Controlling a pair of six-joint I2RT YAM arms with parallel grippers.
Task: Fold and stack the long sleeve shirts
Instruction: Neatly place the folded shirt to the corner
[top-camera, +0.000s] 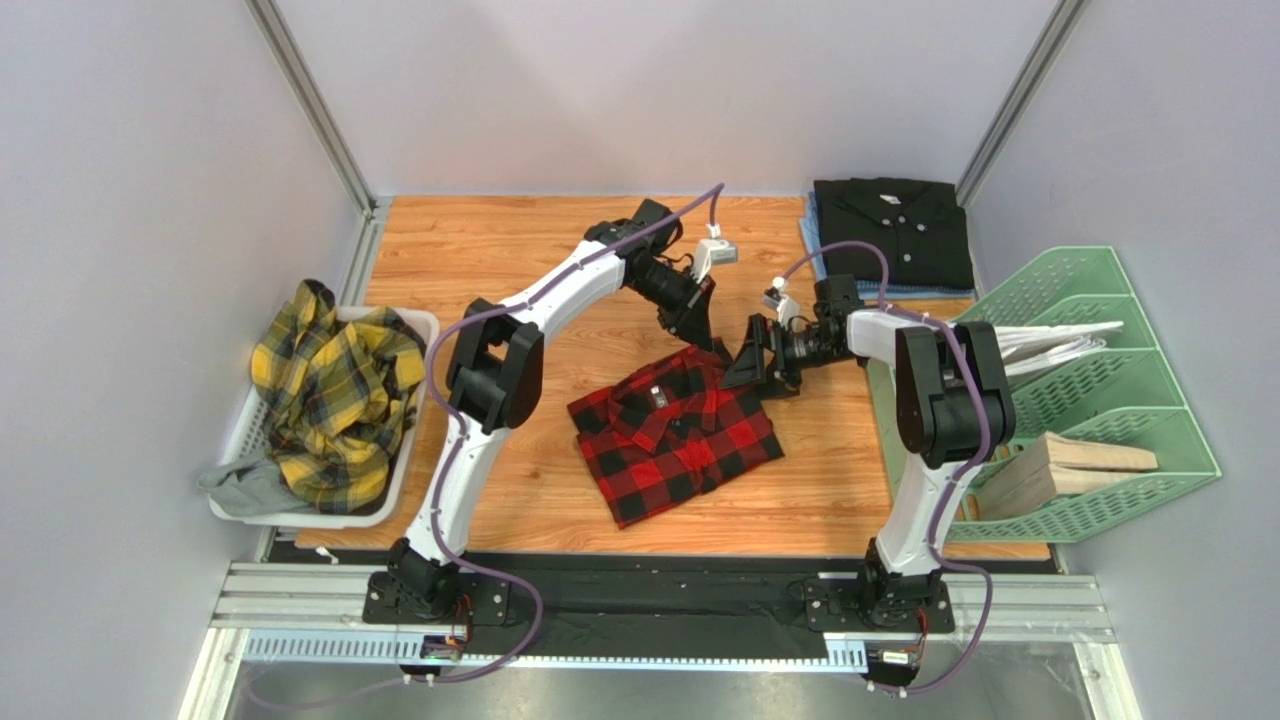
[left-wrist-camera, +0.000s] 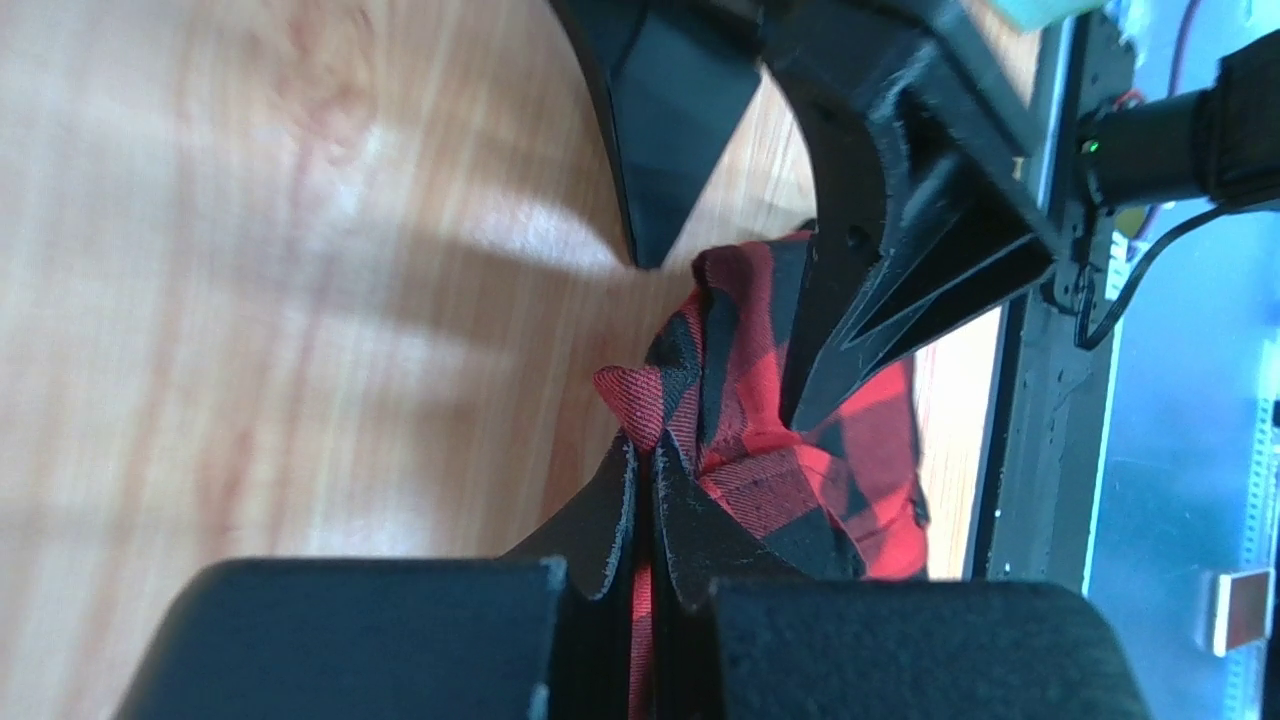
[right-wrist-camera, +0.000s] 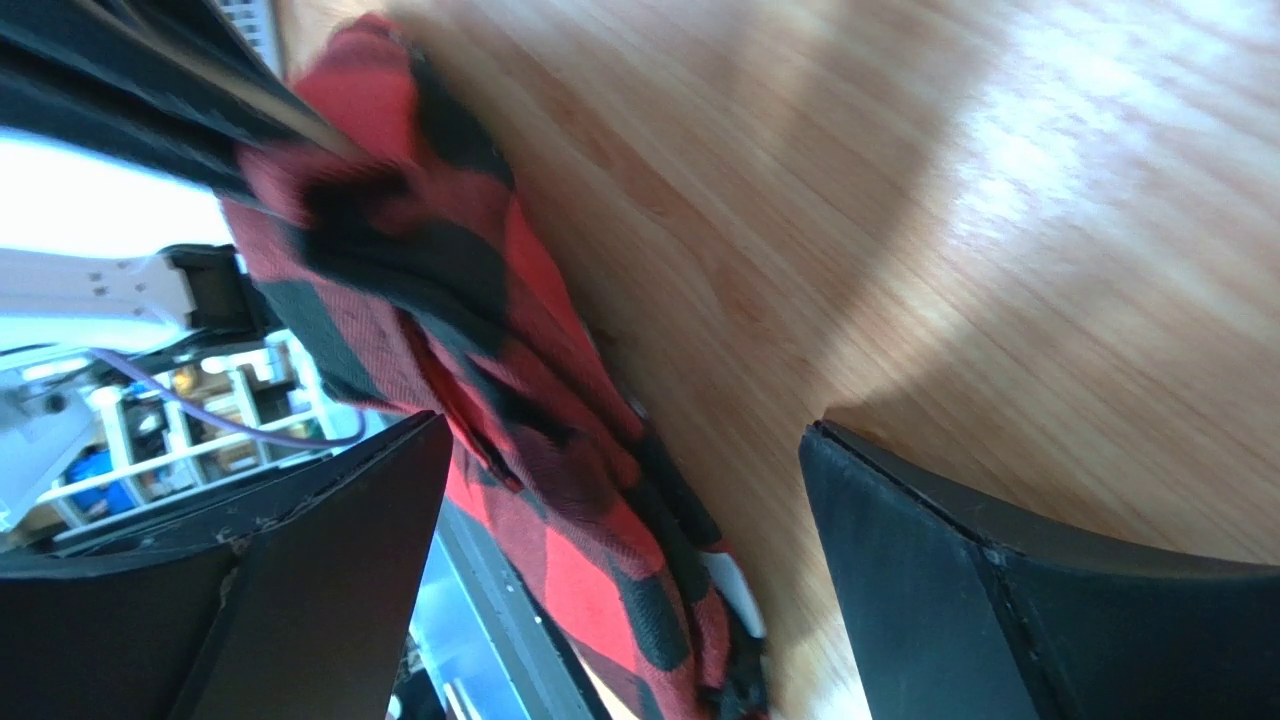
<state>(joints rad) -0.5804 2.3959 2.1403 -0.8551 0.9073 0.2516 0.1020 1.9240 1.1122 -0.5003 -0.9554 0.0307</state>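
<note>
The red-and-black check shirt (top-camera: 676, 435) lies folded in the middle of the wooden table. My left gripper (top-camera: 718, 342) is at its far right corner, shut on a pinch of the red check cloth (left-wrist-camera: 751, 435); the closed fingertips (left-wrist-camera: 646, 458) hold the fabric lifted a little. My right gripper (top-camera: 756, 365) is right beside it, open, its jaws standing wide on either side of the shirt's edge (right-wrist-camera: 496, 375) without gripping it. The plain black shirt (top-camera: 890, 233) lies folded at the back right. The yellow-and-dark plaid shirt (top-camera: 334, 393) is crumpled in a basket at the left.
A white basket (top-camera: 424, 323) at the left edge holds the plaid shirt and a grey cloth (top-camera: 241, 480). A green file rack (top-camera: 1112, 405) with white and brown paper items stands at the right. The black shirt rests on a blue layer (top-camera: 812, 240).
</note>
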